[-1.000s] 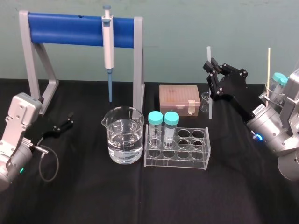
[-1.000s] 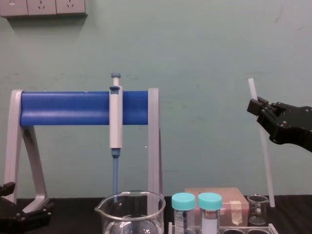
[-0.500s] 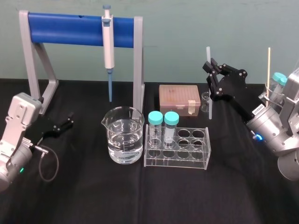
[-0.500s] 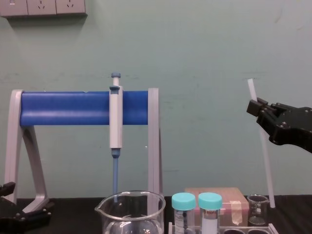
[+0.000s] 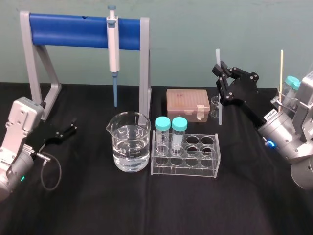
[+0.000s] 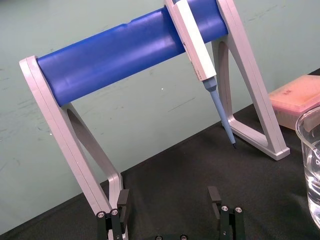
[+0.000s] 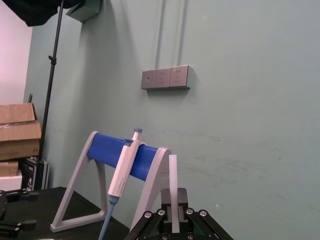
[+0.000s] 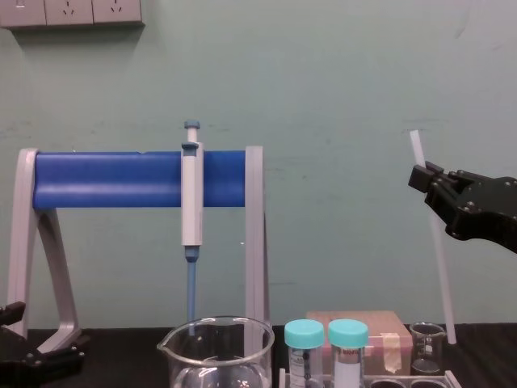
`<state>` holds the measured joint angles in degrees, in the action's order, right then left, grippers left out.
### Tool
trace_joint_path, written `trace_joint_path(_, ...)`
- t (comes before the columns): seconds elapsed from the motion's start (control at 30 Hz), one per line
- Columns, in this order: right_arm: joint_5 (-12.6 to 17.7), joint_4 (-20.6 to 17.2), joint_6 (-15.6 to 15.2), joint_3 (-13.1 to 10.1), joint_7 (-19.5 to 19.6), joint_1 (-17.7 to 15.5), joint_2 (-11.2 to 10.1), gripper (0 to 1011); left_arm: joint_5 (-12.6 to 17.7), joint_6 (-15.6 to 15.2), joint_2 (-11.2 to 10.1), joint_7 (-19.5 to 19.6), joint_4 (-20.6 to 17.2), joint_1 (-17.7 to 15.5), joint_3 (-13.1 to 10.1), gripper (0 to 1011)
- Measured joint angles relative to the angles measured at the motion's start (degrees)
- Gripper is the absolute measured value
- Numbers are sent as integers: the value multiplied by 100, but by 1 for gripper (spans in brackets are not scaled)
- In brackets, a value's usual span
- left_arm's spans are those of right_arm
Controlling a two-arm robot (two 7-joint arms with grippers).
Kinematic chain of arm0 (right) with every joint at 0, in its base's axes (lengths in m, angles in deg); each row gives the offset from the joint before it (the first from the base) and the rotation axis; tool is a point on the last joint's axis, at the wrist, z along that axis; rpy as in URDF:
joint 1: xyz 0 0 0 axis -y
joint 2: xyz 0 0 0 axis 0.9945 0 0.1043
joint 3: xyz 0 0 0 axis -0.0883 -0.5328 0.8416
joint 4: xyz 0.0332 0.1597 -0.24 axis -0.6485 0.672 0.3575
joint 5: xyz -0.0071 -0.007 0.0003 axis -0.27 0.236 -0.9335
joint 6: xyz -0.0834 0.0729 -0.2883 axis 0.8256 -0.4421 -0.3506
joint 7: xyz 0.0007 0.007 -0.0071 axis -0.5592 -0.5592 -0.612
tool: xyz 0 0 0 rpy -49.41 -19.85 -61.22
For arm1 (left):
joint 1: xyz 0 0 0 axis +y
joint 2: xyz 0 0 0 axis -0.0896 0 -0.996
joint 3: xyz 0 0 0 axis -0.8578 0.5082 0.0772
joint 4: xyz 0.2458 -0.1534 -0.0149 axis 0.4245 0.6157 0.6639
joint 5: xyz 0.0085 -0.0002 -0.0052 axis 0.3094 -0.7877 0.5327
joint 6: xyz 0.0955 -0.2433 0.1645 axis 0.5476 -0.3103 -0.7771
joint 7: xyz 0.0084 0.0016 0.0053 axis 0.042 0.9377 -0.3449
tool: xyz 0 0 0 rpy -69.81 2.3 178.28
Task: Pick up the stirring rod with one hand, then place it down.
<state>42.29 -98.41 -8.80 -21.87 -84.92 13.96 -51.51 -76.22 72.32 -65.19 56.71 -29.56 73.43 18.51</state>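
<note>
Our right gripper [image 5: 218, 73] stands clamped on the stirring rod [image 8: 437, 259] near its upper end, holding it almost upright at the table's right rear. The rod's lower tip hangs just beside a small glass beaker [image 5: 214, 108], next to the pink tip box [image 5: 183, 103]. Whether it touches the black tabletop we cannot tell. Our left gripper [image 5: 72, 126] rests parked at the left, jaws apart, near the pipette stand [image 5: 34, 73].

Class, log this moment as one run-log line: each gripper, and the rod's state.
right gripper: shut on stirring rod | rod: near upright, lower end beside small beaker | left gripper: open, idle at left
</note>
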Motion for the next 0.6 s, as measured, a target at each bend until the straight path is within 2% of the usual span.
trace_joint_path(0.6, -5, -2, 0, 2, 5, 0, -2, 69, 0, 0, 0, 0, 0, 0, 0, 1000)
